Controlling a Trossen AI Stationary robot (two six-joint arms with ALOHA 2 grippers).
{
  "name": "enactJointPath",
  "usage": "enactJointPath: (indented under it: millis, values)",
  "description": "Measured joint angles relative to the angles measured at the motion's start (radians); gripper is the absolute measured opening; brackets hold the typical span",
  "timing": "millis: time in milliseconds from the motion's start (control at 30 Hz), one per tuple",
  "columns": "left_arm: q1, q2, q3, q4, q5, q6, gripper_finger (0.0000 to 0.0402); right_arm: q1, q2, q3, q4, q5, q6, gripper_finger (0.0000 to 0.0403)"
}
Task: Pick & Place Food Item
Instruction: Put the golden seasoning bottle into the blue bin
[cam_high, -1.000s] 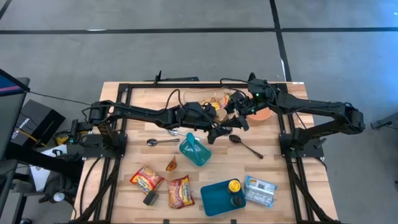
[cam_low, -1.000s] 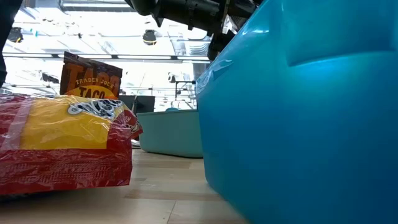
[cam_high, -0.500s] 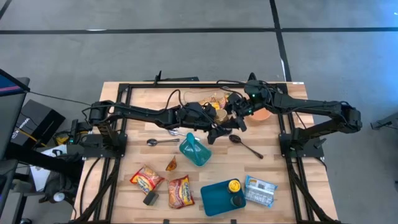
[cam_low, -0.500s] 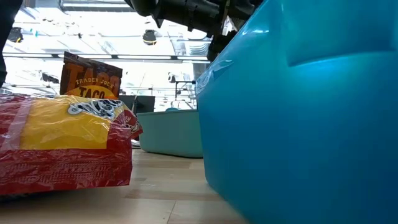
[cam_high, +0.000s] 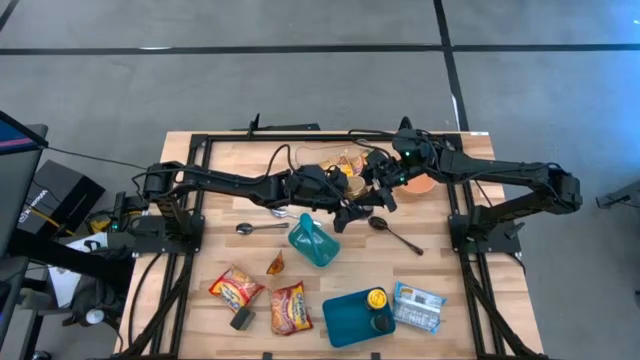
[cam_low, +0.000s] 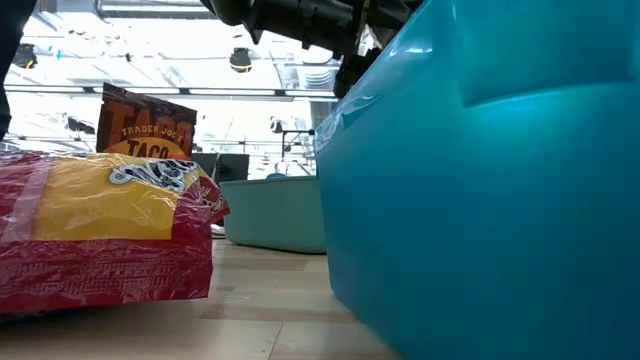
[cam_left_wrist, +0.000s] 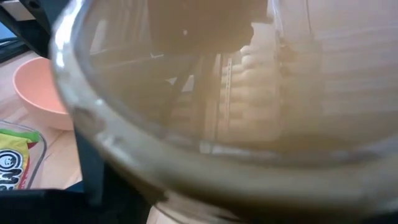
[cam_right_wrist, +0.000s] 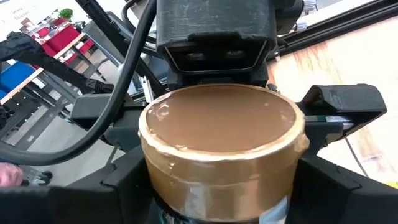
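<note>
A round gold jar (cam_right_wrist: 221, 143) with a flat brown top hangs upright above the middle of the table's far half (cam_high: 354, 184), and both arms meet at it. My left gripper (cam_high: 346, 192) reaches in from the table's left; its two fingers (cam_right_wrist: 339, 102) flank the jar's lower part. My right gripper (cam_high: 372, 186) comes from the table's right, with its own fingers (cam_right_wrist: 134, 183) on either side of the jar's lid. In the left wrist view the jar's lid (cam_left_wrist: 249, 93) fills almost the whole picture. My left gripper pinches the jar's lower wall (cam_right_wrist: 149, 140) between its two fingers, one on each side. It comes in about level from the table's left. The jar stands upright in the hold, clear of the table. My right gripper has the jar's lid between its two fingers, opposite the left gripper. It comes from the table's right, slanting slightly down. The picture's lower edge cuts off the place of contact.
A pink bowl (cam_high: 421, 184) and a clear tray (cam_high: 335, 160) sit just beyond the arms. Toward the near side lie two spoons (cam_high: 262, 228) (cam_high: 396, 236), a teal jug (cam_high: 313, 243), snack packets (cam_high: 291, 308) and a teal tub (cam_high: 352, 318).
</note>
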Motion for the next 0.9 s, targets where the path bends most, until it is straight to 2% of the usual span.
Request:
enactJointPath:
  millis: [567,900]
  values:
    - [0.001,-0.003,0.002,-0.010,0.014,0.006,0.0363,-0.009,-0.003,-0.002,-0.015,-0.022,0.006,0.0282]
    - [0.003,-0.003,0.002,-0.056,0.016,0.007,0.0366,-0.094,-0.092,-0.002,-0.145,-0.028,-0.037,0.0282]
